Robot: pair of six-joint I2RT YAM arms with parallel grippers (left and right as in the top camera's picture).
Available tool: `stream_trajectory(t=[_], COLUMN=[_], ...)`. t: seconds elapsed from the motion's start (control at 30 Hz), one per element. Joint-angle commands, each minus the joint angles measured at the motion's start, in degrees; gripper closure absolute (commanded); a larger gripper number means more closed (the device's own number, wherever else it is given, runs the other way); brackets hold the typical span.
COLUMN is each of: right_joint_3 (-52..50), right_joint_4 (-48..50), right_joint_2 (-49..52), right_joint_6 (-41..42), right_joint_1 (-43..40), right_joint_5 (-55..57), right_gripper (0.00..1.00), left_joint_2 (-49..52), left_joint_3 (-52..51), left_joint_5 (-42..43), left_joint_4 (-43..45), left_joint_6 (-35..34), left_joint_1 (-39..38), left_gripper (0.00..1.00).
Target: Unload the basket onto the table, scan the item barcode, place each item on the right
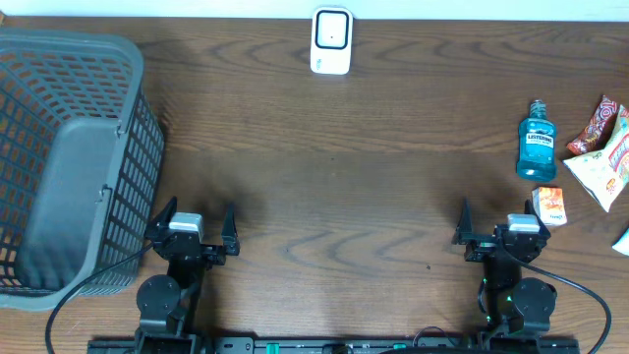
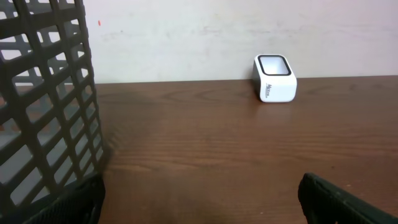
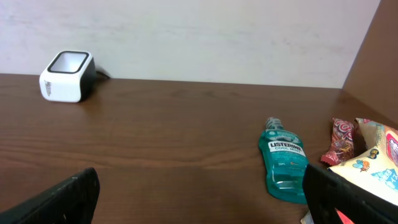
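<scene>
The white barcode scanner [image 1: 331, 41] stands at the table's far edge, also seen in the left wrist view [image 2: 275, 79] and the right wrist view [image 3: 67, 76]. The items lie at the right: a teal mouthwash bottle [image 1: 537, 147] [image 3: 283, 162], a red snack packet [image 1: 595, 126] [image 3: 337, 142], a chips bag [image 1: 604, 157] [image 3: 373, 158] and a small orange box [image 1: 550, 205]. My left gripper [image 1: 199, 214] [image 2: 202, 208] is open and empty near the front left. My right gripper [image 1: 503, 221] [image 3: 205, 202] is open and empty, just left of the orange box.
A large grey plastic basket [image 1: 69, 157] [image 2: 43, 106] fills the left side, close beside my left gripper. The brown wooden table [image 1: 334, 177] stretches between both arms and the scanner. A pale wall rises behind the far edge.
</scene>
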Motion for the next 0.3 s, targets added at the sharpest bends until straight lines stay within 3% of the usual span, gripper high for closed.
stream_trajectory(t=[0.0,0.27], right_joint_3=[-0.04,-0.04], right_joint_4=[-0.24,-0.24], right_joint_2=[-0.17,-0.15], right_joint_6=[-0.48,-0.48], right_joint_1=[-0.17,-0.17], right_joint_5=[-0.35,-0.37], right_gripper=[0.01,0.01], left_joint_2=[-0.39,-0.39], left_joint_3=[-0.66,-0.66], left_joint_5=[0.17,0.17], left_joint_4=[-2.36,-2.36], left_joint_6=[0.52,0.52], left_joint_1=[-0.11,-0.11], left_gripper=[0.01,0.01])
